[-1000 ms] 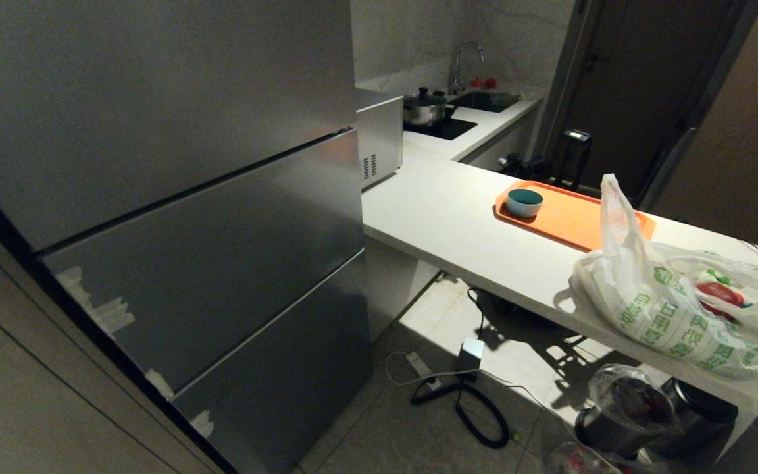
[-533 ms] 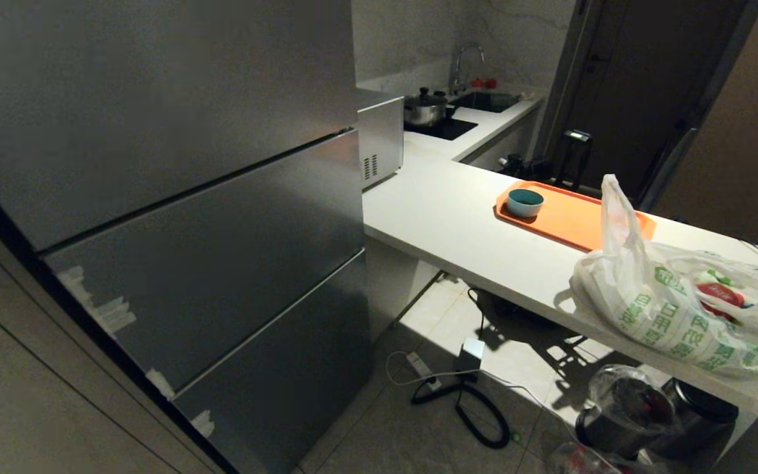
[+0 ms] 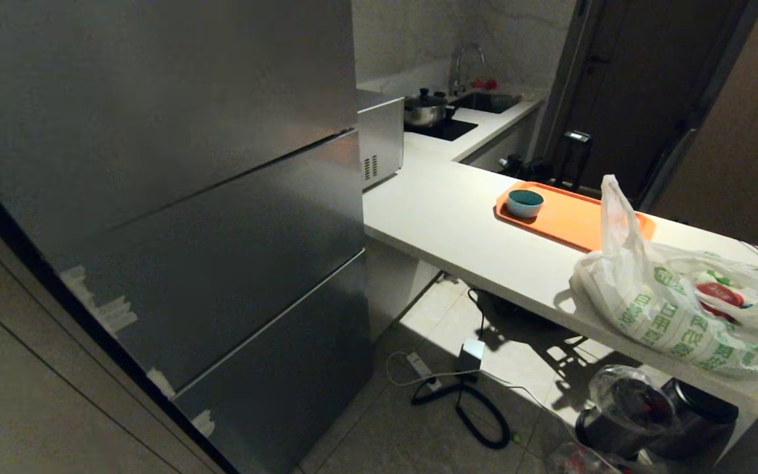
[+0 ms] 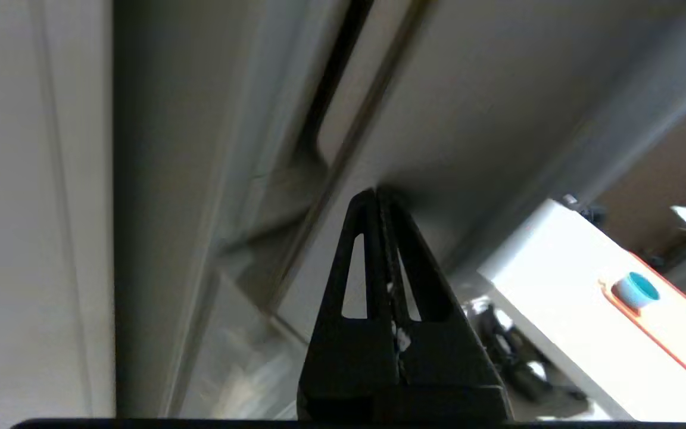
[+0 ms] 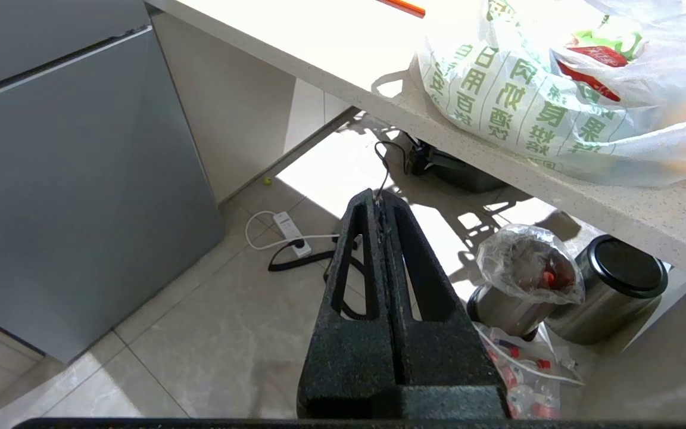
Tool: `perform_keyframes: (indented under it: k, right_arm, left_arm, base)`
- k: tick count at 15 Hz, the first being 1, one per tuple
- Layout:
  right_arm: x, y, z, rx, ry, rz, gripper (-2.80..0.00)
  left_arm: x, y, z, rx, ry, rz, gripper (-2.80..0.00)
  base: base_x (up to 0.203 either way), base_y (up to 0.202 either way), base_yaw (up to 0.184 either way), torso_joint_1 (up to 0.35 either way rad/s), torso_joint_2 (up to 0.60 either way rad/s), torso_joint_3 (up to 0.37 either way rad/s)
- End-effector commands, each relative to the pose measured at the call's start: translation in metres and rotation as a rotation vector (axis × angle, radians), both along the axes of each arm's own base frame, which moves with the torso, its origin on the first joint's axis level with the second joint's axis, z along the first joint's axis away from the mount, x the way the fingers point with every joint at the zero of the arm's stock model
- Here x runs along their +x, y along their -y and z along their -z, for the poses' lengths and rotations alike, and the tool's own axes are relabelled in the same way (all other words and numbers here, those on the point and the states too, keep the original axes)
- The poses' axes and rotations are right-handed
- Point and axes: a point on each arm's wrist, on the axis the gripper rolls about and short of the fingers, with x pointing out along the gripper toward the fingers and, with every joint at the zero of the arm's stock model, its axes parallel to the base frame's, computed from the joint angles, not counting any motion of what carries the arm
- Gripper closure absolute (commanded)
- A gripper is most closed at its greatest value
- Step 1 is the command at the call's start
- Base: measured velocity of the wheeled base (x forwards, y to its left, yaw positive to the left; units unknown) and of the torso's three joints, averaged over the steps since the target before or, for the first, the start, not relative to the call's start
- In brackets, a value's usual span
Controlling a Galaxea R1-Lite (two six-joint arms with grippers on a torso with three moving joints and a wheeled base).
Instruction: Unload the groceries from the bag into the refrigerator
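1. Left wrist view shows the left gripper point(image 4: 379, 193) with its jaws pressed together and holding nothing, the tips just at the brushed-steel face of the refrigerator point(image 4: 498, 107), beside the dark recessed groove point(image 4: 319, 128) that runs along a door's edge.
2. The right gripper point(image 5: 382, 199) hangs over the floor with its jaws closed and empty, well apart from any work.
3. The step in hand looks like opening a refrigerator door. To do it well, the closed jaws should slip into the groove as a hook, seat fully behind the lip, then pull straight out from the door face so they do not skate off the smooth steel.
4. The refrigerator point(image 3: 188, 197) stands upright, long axis vertical, its upper door slightly ajar at the left, the lower ones closed, with pale tape scraps point(image 3: 106, 309) along its left edge.
5. The bag point(image 3: 675, 309) lies on the white surface point(image 3: 458, 230) to the right, slumped on its side, long axis running along the surface. One handle point(image 3: 616, 210) stands up and the mouth faces right. A red-and-green pack point(image 3: 714, 289) shows through it; the other groceries cannot be told.
6. An orange tray point(image 3: 583, 220) with a teal bowl point(image 3: 525, 202) sits beyond the bag.
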Motion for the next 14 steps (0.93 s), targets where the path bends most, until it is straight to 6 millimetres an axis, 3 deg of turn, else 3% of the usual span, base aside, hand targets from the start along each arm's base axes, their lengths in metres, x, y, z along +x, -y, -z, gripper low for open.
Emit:
perform_keyframes:
  k: [1, 6, 14]
  right_arm:
    - [0.000, 0.000, 0.000, 0.001, -0.001, -0.001, 0.00]
    - [0.000, 0.000, 0.000, 0.000, -0.001, 0.001, 0.00]
    - [0.000, 0.000, 0.000, 0.000, -0.001, 0.001, 0.00]
  left_arm:
    - [-0.003, 0.004, -0.004, 0.006, 0.021, 0.002, 0.00]
    - [-0.010, 0.010, -0.004, 0.007, 0.023, 0.014, 0.00]
    - [-0.056, 0.038, -0.007, 0.033, 0.076, 0.074, 0.00]
  base:
    - [0.000, 0.000, 0.000, 0.000, 0.00, 0.000]
    - [0.000, 0.000, 0.000, 0.000, 0.00, 0.000]
    - [0.000, 0.000, 0.000, 0.000, 0.00, 0.000]
